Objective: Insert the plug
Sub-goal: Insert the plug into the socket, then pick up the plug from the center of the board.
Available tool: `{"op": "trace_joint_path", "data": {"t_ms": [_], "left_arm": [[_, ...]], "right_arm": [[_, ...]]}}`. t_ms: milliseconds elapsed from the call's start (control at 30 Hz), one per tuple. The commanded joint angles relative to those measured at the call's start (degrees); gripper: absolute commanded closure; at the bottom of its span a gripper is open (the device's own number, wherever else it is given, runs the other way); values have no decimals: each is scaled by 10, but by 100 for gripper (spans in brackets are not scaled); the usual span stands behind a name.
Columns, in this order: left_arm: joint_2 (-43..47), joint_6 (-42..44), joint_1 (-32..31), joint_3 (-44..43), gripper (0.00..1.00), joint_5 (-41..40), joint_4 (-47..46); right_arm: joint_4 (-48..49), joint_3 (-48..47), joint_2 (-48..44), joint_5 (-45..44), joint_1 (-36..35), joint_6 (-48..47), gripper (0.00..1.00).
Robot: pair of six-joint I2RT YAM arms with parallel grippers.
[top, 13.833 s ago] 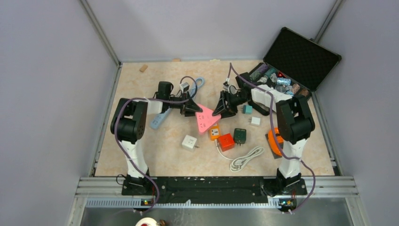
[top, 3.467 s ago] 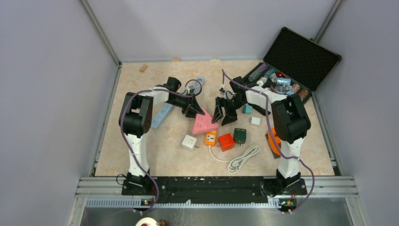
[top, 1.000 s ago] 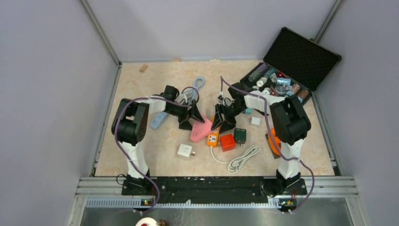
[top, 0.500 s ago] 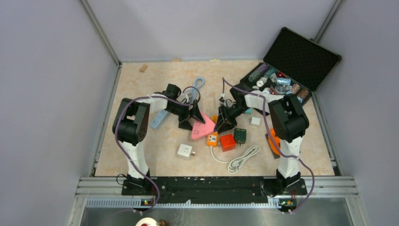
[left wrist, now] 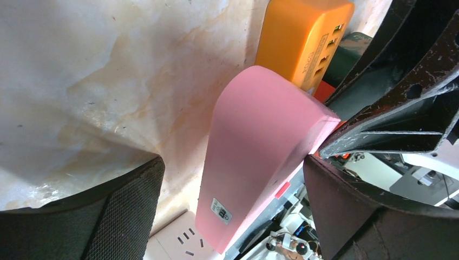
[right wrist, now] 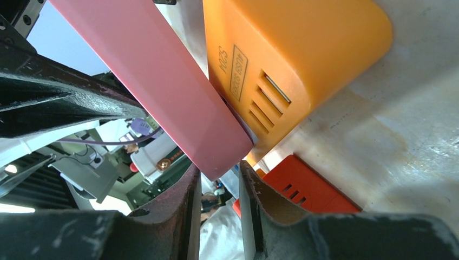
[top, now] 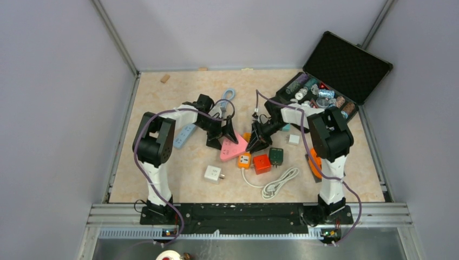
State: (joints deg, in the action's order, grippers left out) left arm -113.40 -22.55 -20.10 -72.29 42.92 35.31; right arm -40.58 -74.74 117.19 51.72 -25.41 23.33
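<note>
A pink power strip (top: 231, 148) lies mid-table. My left gripper (top: 222, 137) straddles its upper left end. In the left wrist view the gripper (left wrist: 233, 165) is wide open, and the strip (left wrist: 260, 146) passes between the fingers (left wrist: 116, 214) with gaps on both sides. My right gripper (top: 255, 142) meets the strip's right corner. In the right wrist view its narrow jaws (right wrist: 219, 174) pinch that pink corner (right wrist: 178, 103). An orange plug block (top: 244, 160) rests against the strip; its white cord (top: 279, 182) coils toward the front. I cannot tell whether it is plugged in.
A red cube (top: 261, 163) and a dark green adapter (top: 276, 156) sit right of the orange block. A white socket cube (top: 214, 173) lies in front, and a pale blue strip (top: 184, 135) to the left. An open black case (top: 325, 92) of parts stands at the back right.
My right gripper's jaws have narrowed onto the pink strip's corner. The left gripper has opened wide around the strip, moving lower and turning.
</note>
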Motion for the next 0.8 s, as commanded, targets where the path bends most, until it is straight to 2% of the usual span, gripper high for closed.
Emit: {"op": "trace_joint_path", "data": {"t_ms": [0,133,300,433,567,767], "left_arm": [[-25,46,-16,24,1,-192,34],[40,43,-15,0,1,-235,36],[138,45,-15,-67,1,-315,54],[198,65,-14,-99,1,-372,44],[251,66,-9,-97,1,-415,12],[331,55,12,-50,1,-416,-54]], "right_arm": [[13,34,64,-272,-9,-52,77],[16,32,56,-271,-9,-62,76],[24,14,32,-219,-9,-63,71],[23,-12,8,-176,-9,-61,60],[16,-44,-17,-152,-9,-57,45],[2,-89,-50,-140,-9,-52,33]]}}
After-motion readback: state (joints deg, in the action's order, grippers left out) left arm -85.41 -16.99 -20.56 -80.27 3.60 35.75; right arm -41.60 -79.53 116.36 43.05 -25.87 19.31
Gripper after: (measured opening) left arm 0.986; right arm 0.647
